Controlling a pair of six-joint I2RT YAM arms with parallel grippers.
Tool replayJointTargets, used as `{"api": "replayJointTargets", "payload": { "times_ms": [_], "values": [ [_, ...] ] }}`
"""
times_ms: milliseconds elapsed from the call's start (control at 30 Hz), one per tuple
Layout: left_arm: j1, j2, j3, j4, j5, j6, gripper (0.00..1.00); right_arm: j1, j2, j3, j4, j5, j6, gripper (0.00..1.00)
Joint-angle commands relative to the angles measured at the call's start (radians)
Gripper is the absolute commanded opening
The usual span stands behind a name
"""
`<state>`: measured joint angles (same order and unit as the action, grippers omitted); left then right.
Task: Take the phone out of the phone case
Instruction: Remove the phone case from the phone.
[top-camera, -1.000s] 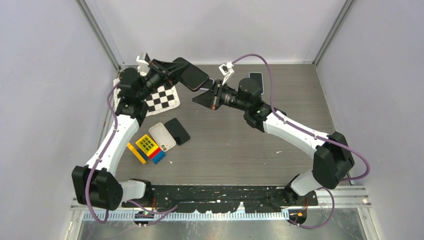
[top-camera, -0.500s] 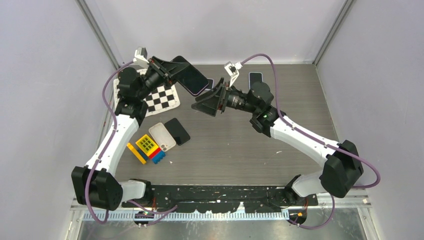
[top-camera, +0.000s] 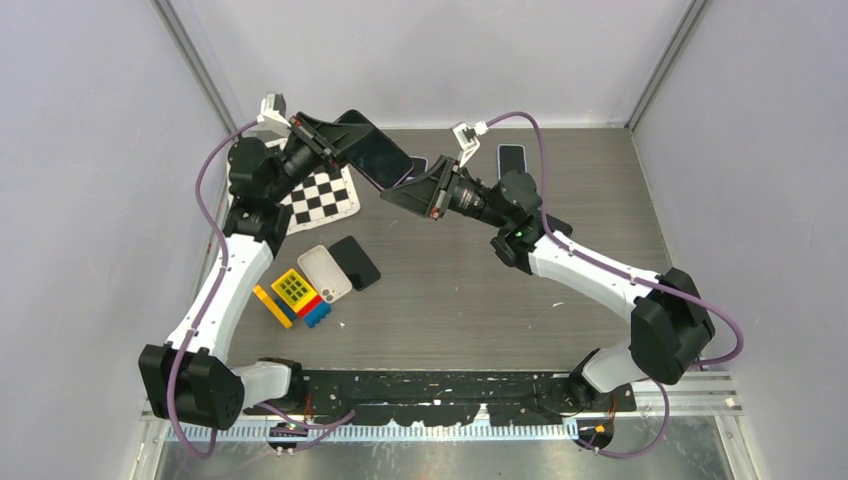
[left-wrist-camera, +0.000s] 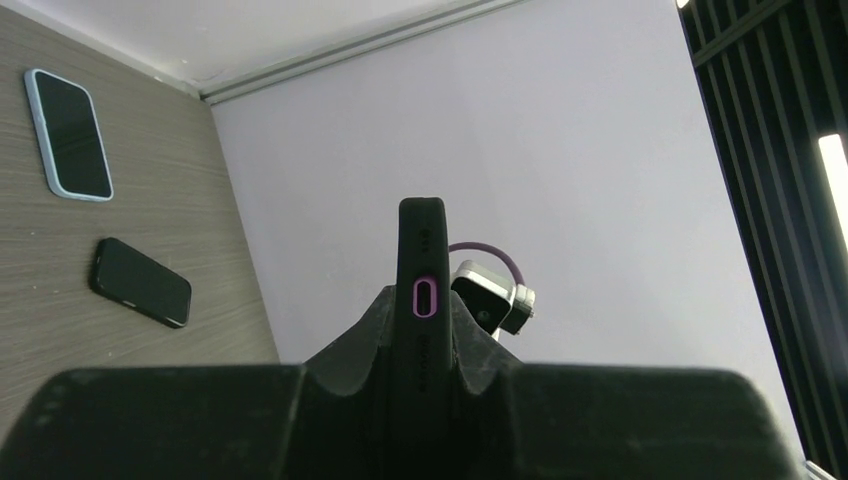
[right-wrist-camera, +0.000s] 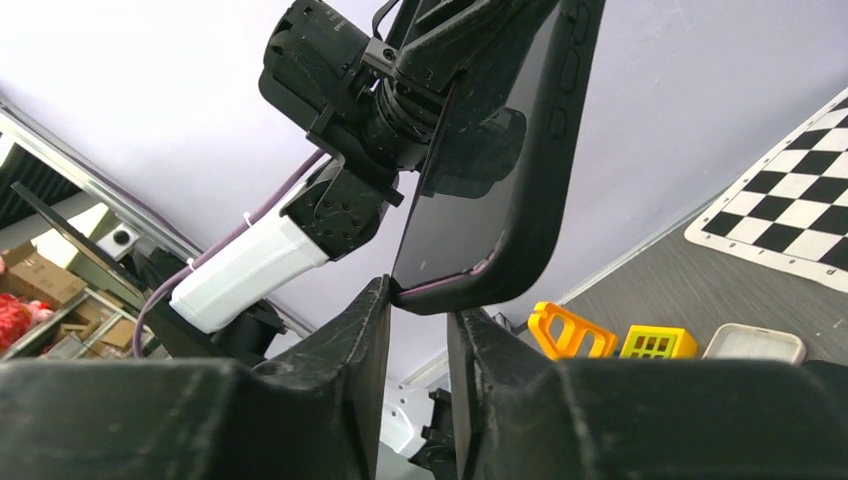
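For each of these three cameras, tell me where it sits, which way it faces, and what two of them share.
Top external: above and behind the bases, looking down on the table; the left arm and right arm show, meeting at the cased phone.
Left wrist: on the left arm, looking along the left fingers, past the phone's edge, toward a wall.
Right wrist: on the right arm, looking up between the right fingers at the phone's screen and the left arm.
Shared: top external and right wrist both show the checkerboard.

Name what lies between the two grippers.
The cased phone, clamped by the left gripper, its corner at the right gripper; the top view shows it.
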<state>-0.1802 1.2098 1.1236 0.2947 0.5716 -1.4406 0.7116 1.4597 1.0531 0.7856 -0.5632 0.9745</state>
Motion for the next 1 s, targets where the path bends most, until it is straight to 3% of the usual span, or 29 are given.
{"api": "replayJointTargets", "payload": {
  "times_ms": [0, 200, 300, 400, 433, 633, 967],
  "values": [
    [0.005, -0.047, 0.006, 0.08, 0.03, -0.035, 0.0, 0.001, 0.011, -0.016, 0.056, 0.1, 0.013, 0.28],
    [0.005, -0.036, 0.004, 0.082, 0.042, -0.094, 0.0, 0.001, 0.012, -0.02, -0.006, 0.134, -0.065, 0.22],
    [0.005, -0.017, 0.002, 0.025, 0.07, -0.194, 0.0, 0.002, 0.005, -0.025, -0.12, 0.175, -0.207, 0.18],
    [0.005, 0.012, -0.019, 0.063, 0.109, -0.289, 0.0, 0.001, 0.02, -0.015, -0.208, 0.195, -0.35, 0.03],
    [0.005, 0.02, -0.027, 0.069, 0.12, -0.31, 0.0, 0.0, 0.026, -0.008, -0.234, 0.199, -0.404, 0.02],
    [0.005, 0.028, -0.074, 0.09, 0.133, -0.416, 0.0, -0.003, 0.068, 0.022, -0.334, 0.258, -0.502, 0.01],
    [0.005, 0.022, -0.16, 0.18, 0.092, -0.504, 0.0, -0.023, 0.038, 0.031, -0.393, 0.319, -0.473, 0.03]
  ]
}}
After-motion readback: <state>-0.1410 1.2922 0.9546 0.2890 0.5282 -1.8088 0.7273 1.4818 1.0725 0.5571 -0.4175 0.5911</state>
